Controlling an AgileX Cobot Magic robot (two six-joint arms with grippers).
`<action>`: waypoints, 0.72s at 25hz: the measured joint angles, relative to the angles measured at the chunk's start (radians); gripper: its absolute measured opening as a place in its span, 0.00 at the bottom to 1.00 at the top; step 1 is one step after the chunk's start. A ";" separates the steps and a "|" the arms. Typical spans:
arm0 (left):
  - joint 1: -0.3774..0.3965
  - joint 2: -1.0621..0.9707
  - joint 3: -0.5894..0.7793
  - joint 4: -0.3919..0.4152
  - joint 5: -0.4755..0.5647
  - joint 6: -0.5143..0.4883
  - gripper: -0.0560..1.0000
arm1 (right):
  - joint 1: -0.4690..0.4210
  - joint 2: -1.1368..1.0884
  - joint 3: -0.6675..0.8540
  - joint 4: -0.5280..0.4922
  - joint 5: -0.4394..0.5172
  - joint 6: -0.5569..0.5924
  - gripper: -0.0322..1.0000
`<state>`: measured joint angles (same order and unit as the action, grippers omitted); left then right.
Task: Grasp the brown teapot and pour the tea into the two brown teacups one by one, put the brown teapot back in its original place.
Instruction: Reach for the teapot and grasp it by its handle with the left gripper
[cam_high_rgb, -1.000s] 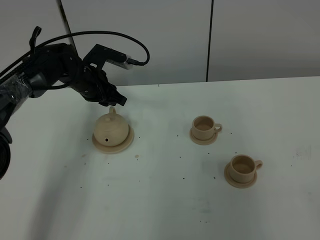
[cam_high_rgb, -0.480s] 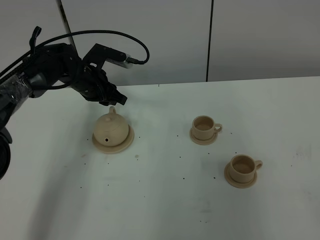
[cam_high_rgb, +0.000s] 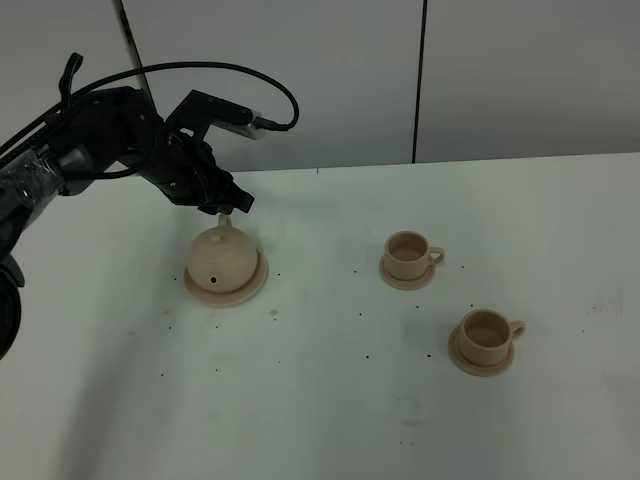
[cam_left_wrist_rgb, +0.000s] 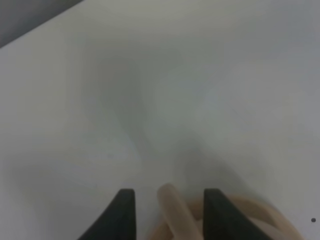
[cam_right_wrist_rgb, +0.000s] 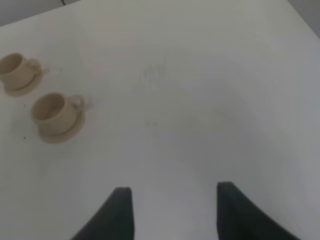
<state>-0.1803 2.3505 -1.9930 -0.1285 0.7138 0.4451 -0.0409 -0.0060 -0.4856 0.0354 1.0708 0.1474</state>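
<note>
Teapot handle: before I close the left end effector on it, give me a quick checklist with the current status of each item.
1. Left end effector open: ok.
2. Teapot handle between its fingers: ok, by the left wrist view.
3. Fingers low enough around the handle: cannot tell, the wrist view is blurred.
4. Teapot upright on the large saucer: ok.
5. Far teacup and near teacup upright on their saucers, nothing over them: ok.
6. Right end effector open and apart from both cups: ok.
</note>
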 joint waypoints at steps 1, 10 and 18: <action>0.000 0.000 0.000 0.000 0.001 0.000 0.42 | 0.000 0.000 0.000 0.000 0.000 0.000 0.40; 0.000 0.000 0.000 0.000 0.011 0.015 0.42 | 0.000 0.000 0.000 0.000 0.000 0.000 0.40; -0.003 0.000 0.000 0.001 -0.003 0.019 0.42 | 0.000 0.000 0.000 0.000 0.000 0.000 0.40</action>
<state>-0.1834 2.3505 -1.9930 -0.1275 0.7108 0.4637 -0.0409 -0.0060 -0.4856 0.0354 1.0708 0.1474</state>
